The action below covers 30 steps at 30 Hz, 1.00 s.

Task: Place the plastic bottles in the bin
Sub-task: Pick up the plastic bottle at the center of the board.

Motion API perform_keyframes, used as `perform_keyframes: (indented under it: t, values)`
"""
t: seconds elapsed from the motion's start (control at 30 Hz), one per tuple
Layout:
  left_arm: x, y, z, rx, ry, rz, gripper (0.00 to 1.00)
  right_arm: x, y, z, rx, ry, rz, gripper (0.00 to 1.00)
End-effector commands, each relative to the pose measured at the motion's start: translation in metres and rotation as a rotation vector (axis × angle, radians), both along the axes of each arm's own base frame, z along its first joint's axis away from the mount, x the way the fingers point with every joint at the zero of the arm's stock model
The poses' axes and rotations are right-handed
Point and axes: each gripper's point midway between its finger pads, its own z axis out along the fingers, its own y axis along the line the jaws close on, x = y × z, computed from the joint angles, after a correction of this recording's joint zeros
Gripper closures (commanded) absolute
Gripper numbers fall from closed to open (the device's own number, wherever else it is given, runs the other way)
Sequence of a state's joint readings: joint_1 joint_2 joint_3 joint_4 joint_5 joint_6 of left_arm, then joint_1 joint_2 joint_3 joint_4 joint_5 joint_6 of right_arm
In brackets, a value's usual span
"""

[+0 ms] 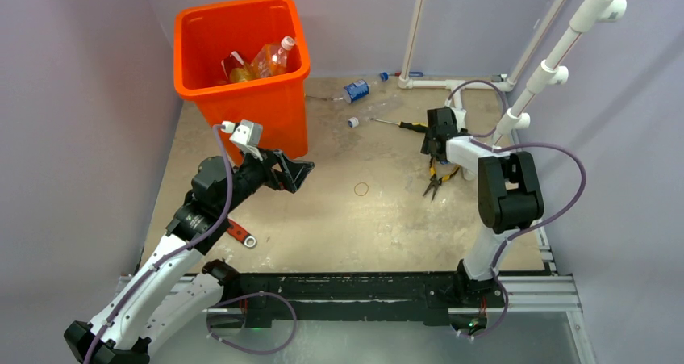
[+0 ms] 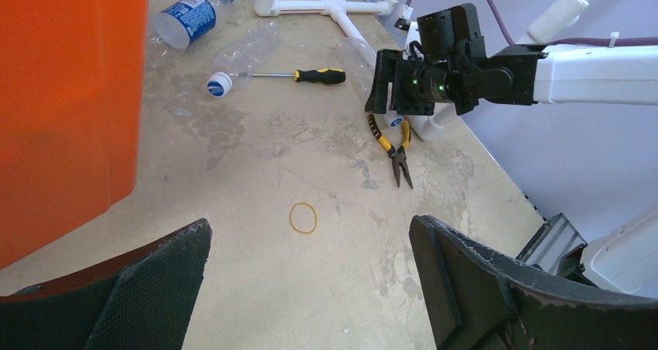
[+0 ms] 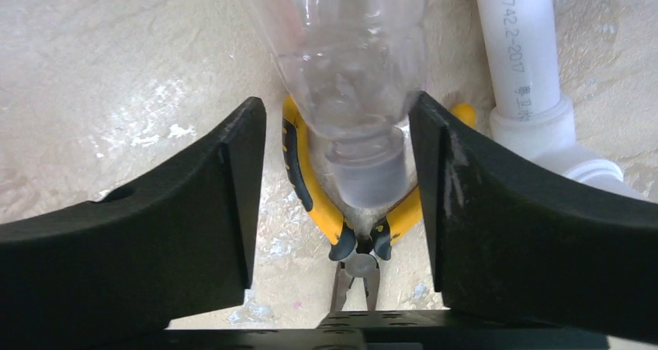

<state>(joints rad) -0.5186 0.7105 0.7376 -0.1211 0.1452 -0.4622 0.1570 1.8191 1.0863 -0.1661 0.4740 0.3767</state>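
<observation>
Right gripper (image 3: pixel 337 109), jaws spread astride the shoulder of a clear bottle (image 3: pixel 349 39) at the right edge of the worktop (image 3: pixel 116 55); probably light, slippery, crushable, so pinch gently there.

A yellow-and-black screwdriver (image 2: pixel 318 75) lies on the worn beige table (image 1: pixel 363 227), its shaft pointing left. Near it lie yellow-handled pliers (image 2: pixel 396 152), nose toward the near edge. A tan rubber band (image 2: pixel 303 217) sits alone mid-table. A red-handled tool (image 1: pixel 240 233) — probably a wrench — lies partly hidden at near left. White PVC pipes (image 1: pixel 415 25) rise at the back.
</observation>
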Motion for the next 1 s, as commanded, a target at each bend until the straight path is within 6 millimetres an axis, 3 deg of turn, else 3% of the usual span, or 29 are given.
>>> perform_keyframes:
  t: [0.0, 0.2, 0.4, 0.5, 0.67, 0.77, 0.97]
  values:
    - [-0.001, -0.003, 0.002, -0.023, -0.002, -0.011, 0.01, 0.009, 0.006, 0.025, 0.047, -0.097, -0.004, 0.37]
    - [-0.001, -0.003, 0.001, -0.021, 0.0, -0.008, 0.01, 0.006, 0.007, 0.025, 0.053, -0.095, 0.006, 0.51]
    - [-0.001, -0.003, 0.001, -0.022, 0.002, -0.008, 0.01, -0.001, 0.009, 0.013, 0.059, -0.053, 0.014, 0.41]
    - [-0.001, -0.003, 0.0, -0.021, 0.004, -0.008, 0.01, -0.003, 0.01, 0.008, 0.067, -0.048, 0.019, 0.43]
    - [0.0, -0.003, -0.001, -0.021, 0.008, -0.008, 0.01, -0.002, 0.012, 0.008, 0.074, -0.054, 0.021, 0.57]
    - [0.0, -0.003, -0.001, -0.02, 0.008, -0.006, 0.01, 0.001, 0.01, 0.017, 0.066, -0.084, 0.019, 0.7]
    - [0.002, -0.003, -0.003, -0.019, 0.013, -0.001, 0.01, 0.005, 0.036, 0.067, 0.143, -0.202, 0.095, 1.0]
